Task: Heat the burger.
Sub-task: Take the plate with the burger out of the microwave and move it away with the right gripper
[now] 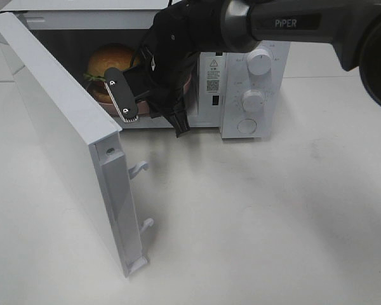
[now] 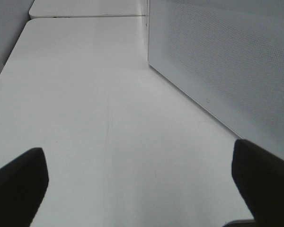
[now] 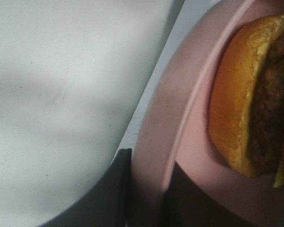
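Note:
The burger point(image 1: 111, 60), with its golden bun, sits on a pink plate point(image 1: 109, 107) inside the open white microwave point(image 1: 254, 95). My right gripper point(image 1: 138, 101) reaches into the cavity from the right and is shut on the plate's near rim. In the right wrist view its dark fingers point(image 3: 116, 189) pinch the pink plate point(image 3: 180, 109) rim, with the burger point(image 3: 241, 104) just beyond. My left gripper point(image 2: 142, 189) hovers open over the bare table with nothing between its fingers; the exterior high view does not show it.
The microwave door point(image 1: 63, 127) swings far out to the front left, with latch hooks point(image 1: 140, 168) on its edge. Two knobs point(image 1: 259, 62) sit on the control panel at the right. In the left wrist view a white dotted microwave panel point(image 2: 227, 61) stands close by.

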Robot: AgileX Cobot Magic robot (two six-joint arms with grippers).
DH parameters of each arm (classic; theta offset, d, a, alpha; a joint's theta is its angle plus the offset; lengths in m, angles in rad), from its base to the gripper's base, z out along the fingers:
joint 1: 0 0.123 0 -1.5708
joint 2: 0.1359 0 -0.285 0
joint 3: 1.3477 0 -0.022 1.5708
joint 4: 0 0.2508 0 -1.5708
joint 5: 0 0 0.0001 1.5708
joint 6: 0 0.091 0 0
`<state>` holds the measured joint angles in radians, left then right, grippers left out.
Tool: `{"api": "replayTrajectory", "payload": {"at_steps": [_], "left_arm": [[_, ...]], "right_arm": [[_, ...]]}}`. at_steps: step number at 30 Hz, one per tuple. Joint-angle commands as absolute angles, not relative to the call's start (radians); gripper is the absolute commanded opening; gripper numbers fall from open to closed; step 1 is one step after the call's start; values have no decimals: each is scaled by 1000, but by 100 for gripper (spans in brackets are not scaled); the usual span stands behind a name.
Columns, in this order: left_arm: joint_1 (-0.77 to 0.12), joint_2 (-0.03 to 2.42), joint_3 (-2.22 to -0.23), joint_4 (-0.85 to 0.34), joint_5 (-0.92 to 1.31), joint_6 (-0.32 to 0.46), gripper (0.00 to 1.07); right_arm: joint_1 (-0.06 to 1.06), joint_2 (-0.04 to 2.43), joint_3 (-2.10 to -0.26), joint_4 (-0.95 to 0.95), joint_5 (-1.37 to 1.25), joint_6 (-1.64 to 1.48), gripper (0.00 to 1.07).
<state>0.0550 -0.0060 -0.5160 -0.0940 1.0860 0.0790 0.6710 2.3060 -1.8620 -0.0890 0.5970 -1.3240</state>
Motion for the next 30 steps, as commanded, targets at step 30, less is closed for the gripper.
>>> {"api": "replayTrajectory", "payload": {"at_steps": [30], "left_arm": [[58,-20,-517,-98,1073,78,98]], "right_arm": [[675,2077,-1420,-110,201,-1407,0]]}}
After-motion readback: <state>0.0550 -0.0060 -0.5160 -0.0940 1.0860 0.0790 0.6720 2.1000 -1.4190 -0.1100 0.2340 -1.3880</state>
